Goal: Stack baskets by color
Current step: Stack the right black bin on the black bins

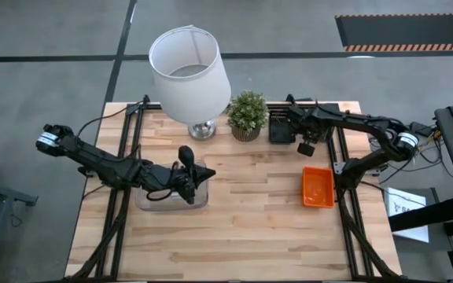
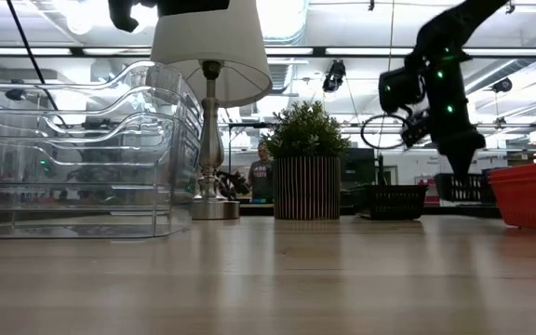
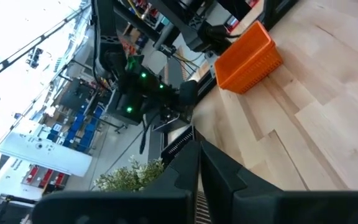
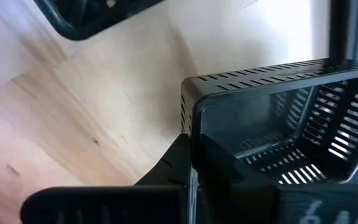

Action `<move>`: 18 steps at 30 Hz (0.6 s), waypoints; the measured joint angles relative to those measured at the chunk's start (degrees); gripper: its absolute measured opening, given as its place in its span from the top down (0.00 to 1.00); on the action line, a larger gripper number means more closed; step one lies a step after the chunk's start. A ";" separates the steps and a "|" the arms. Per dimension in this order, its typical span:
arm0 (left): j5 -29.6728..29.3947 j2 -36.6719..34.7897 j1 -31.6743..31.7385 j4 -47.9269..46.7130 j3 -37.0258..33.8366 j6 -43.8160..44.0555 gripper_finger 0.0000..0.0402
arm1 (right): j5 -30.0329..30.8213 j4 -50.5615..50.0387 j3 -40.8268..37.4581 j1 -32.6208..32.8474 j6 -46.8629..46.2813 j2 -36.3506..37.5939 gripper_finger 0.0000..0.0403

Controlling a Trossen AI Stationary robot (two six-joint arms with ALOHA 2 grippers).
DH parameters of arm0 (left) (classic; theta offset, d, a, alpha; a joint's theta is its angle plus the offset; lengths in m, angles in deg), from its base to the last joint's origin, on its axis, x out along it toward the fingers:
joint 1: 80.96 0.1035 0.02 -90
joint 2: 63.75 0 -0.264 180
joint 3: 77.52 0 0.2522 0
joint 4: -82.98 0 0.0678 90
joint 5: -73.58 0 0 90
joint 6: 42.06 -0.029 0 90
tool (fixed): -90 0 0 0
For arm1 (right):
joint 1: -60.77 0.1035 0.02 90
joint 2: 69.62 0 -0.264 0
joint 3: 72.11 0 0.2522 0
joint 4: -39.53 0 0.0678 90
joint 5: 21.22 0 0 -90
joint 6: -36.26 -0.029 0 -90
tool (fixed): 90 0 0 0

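Observation:
Clear baskets (image 1: 157, 196) sit nested in one another on the table's left half, also in the low view (image 2: 82, 158). My left gripper (image 1: 197, 179) hovers above them, shut, with nothing seen between its fingers (image 3: 188, 165). A red-orange basket (image 1: 318, 187) rests on the table at the right. Black slatted baskets (image 1: 280, 126) stand at the far right, beside the plant. My right gripper (image 1: 306, 148) points steeply down there and is shut on one black basket (image 4: 278, 124). A second black basket (image 4: 79, 18) lies just to its left. My right gripper pinches one upright slatted wall of the black basket at its top rim (image 4: 190, 124), close to a corner. One finger is outside the wall and one inside the basket. The fingers come from above, slanting down. Whether the basket is clear of the table cannot be told.
A white lampshade on a metal lamp (image 1: 189, 67) and a small potted plant (image 1: 248, 115) stand along the far edge. Bare wood lies across the table's middle and near side (image 1: 242, 228). A person (image 2: 261, 172) shows in the room beyond the table.

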 joint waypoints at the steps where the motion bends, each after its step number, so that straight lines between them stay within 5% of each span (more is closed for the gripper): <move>1: 0.00 0.00 0.00 0.28 0.00 0.01 1.00 | 0.01 -1.23 1.18 0.00 0.15 -0.05 0.98; 12: -0.02 0.00 0.00 0.45 0.00 0.08 1.00 | 1.18 -11.09 14.92 4.48 1.00 -0.12 0.98; 18: 0.00 0.00 0.00 0.85 0.00 0.03 1.00 | -4.31 -9.65 20.56 10.71 1.91 -0.75 0.98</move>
